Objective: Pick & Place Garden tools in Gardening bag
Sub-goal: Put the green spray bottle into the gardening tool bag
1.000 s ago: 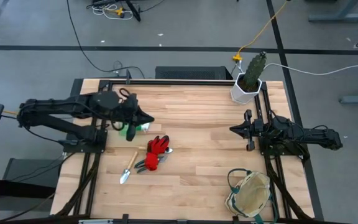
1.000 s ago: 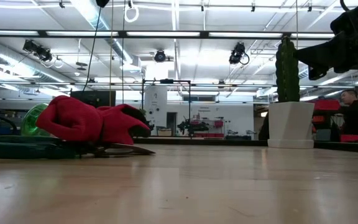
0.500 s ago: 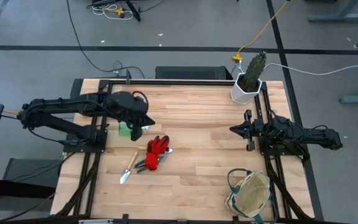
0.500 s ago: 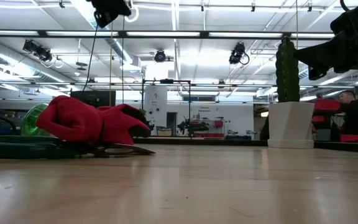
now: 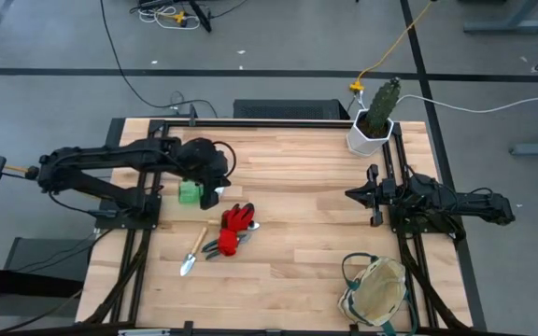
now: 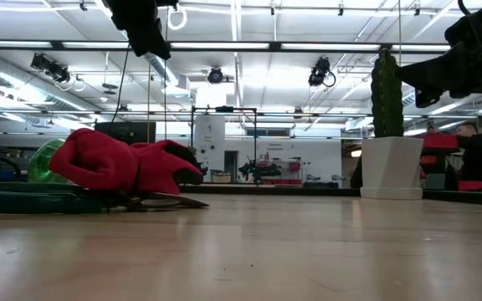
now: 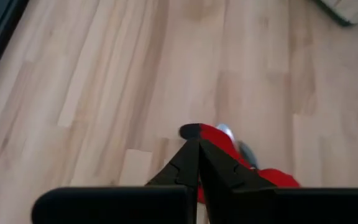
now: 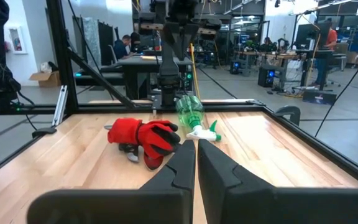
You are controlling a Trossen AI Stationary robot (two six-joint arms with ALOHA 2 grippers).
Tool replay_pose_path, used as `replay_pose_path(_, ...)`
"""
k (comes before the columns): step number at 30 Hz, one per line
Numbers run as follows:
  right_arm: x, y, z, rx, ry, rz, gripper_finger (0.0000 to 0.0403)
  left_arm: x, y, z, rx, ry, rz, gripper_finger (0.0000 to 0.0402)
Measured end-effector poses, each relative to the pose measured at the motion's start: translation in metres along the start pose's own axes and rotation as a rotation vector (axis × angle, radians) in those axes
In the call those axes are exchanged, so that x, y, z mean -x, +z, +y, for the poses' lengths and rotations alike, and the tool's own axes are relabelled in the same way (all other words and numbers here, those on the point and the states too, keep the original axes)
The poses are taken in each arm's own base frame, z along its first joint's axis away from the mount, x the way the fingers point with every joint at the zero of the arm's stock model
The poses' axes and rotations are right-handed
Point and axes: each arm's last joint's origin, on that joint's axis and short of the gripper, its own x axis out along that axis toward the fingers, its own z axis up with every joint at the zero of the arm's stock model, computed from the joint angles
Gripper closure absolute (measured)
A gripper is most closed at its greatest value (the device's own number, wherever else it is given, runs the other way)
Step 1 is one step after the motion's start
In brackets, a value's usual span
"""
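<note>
The table [image 5: 297, 187] has open wood across its middle, bounded by a dark rail all round. The gardening bag [image 5: 375, 291] sits at its five o'clock corner, mouth up, soft and likely to sag. A cactus in a white pot [image 5: 370, 131] stands at one o'clock, clear of any path. The spray bottle [image 5: 191, 192], at nine o'clock from centre, looks light, rigid and slick; its neck seems the surest hold. The gloves [image 5: 236, 224] are limp and drape over the pruners [image 5: 220, 246]; the trowel [image 5: 192, 252] is stiff, best taken by its handle. The left gripper [image 7: 198, 165] hovers over the bottle and gloves, fingers pressed together, empty. The right gripper [image 8: 196, 163] waits at three o'clock, fingers likewise together.
</note>
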Motion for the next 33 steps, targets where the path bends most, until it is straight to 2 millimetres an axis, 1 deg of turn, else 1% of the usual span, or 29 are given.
replay_pose_path(3,0.000,0.000,0.000,0.000,0.000,0.000,0.0380,-0.006,-0.002,0.005,-0.002,0.014,0.046,0.0383)
replay_pose_path(6,0.000,0.000,0.000,0.000,0.000,-0.001,0.0380,-0.013,-0.007,0.010,0.016,0.018,0.128,0.0382)
replay_pose_path(9,0.000,0.000,0.000,0.000,0.000,0.000,0.0380,-0.016,-0.012,0.013,0.034,0.011,0.202,0.0368)
replay_pose_path(13,0.000,0.000,0.000,0.000,0.000,0.000,0.0380,-0.019,-0.017,0.015,0.044,0.016,0.266,0.0328)
replay_pose_path(19,0.000,0.000,0.000,0.000,0.000,0.000,0.0380,-0.018,-0.019,0.015,0.041,0.021,0.288,0.0252)
replay_pose_path(24,0.000,0.000,0.000,0.000,0.000,0.000,0.0380,-0.014,-0.021,0.015,0.043,0.024,0.335,0.0199)
replay_pose_path(28,0.000,0.000,0.000,0.000,0.000,0.000,0.0380,-0.004,-0.013,0.015,0.042,0.041,0.357,0.0173)
replay_pose_path(33,0.000,0.000,0.000,0.000,0.000,0.000,0.0380,0.005,-0.001,0.015,-0.001,0.059,0.395,0.0162)
